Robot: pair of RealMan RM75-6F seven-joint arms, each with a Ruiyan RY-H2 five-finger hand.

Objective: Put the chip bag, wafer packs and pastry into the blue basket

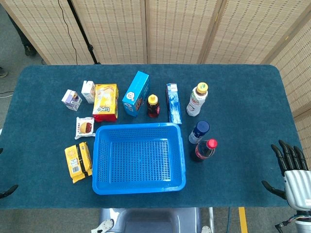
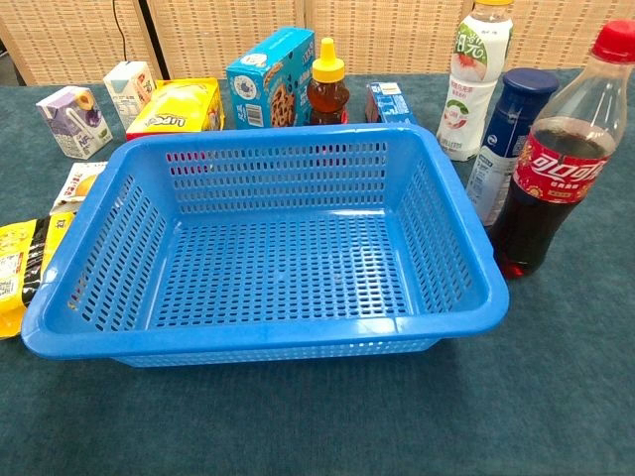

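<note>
Blue basket (image 1: 139, 158) sitting empty near the front middle of the dark teal surface (image 1: 243, 97), long side toward the robot. Chip bag (image 1: 106, 102), yellow and red, lying just behind the basket's back left corner, close to its rim. Pastry (image 1: 85, 127) in a white wrapper lying just left of the basket's back left corner. Wafer packs (image 1: 78, 162), yellow with dark bands, lying beside the basket's left wall, near but apart from it.

Right hand (image 1: 293, 172) held in the air at the far right edge of the head view, fingers (image 1: 286, 154) spread and pointing away from the robot, holding nothing, well apart from every snack, with the basket and the bottles between. Left hand (image 1: 7, 191) barely showing at the left edge as a dark tip, probably a fingertip; cannot tell how its fingers lie. Wafer packs the nearest snack to that tip, still clearly apart from it.

Behind the basket, a blue cookie box (image 1: 136, 93), a small honey bottle (image 1: 153, 106) and a narrow blue carton (image 1: 173, 103). Two small drink cartons (image 1: 79, 95) at the far left of the row. To the basket's right, a white drink bottle (image 1: 197, 99), a dark blue bottle (image 1: 198, 132) and a cola bottle (image 1: 203, 150), the cola nearest the basket's right wall
</note>
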